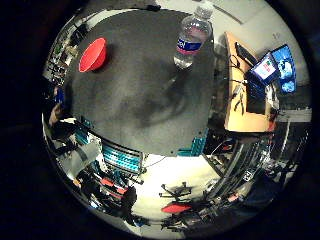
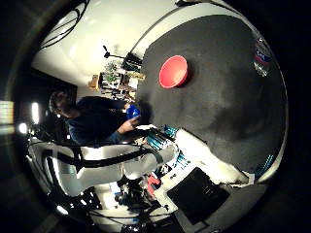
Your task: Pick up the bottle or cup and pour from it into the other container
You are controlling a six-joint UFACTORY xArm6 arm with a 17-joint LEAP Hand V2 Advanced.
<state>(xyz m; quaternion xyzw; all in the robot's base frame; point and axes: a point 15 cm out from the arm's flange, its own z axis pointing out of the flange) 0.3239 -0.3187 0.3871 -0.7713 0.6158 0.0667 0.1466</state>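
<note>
Red cup (image 2: pixel 173 71) and bottle (image 2: pixel 262 57) on dark table (image 2: pixel 228 107).

Robotics lab: dark bench (image 1: pixel 140 105), wooden desk (image 1: pixel 245 117) with lit monitors (image 1: pixel 275 67), office chair (image 1: pixel 176 191), equipment racks (image 1: pixel 121 159).

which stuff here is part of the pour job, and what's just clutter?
Job:
- clear water bottle, upright on the dark table
- red bowl, apart from the bottle on the same table

Clutter:
- wooden desk with monitors beside the table
- office chair on the floor
</note>
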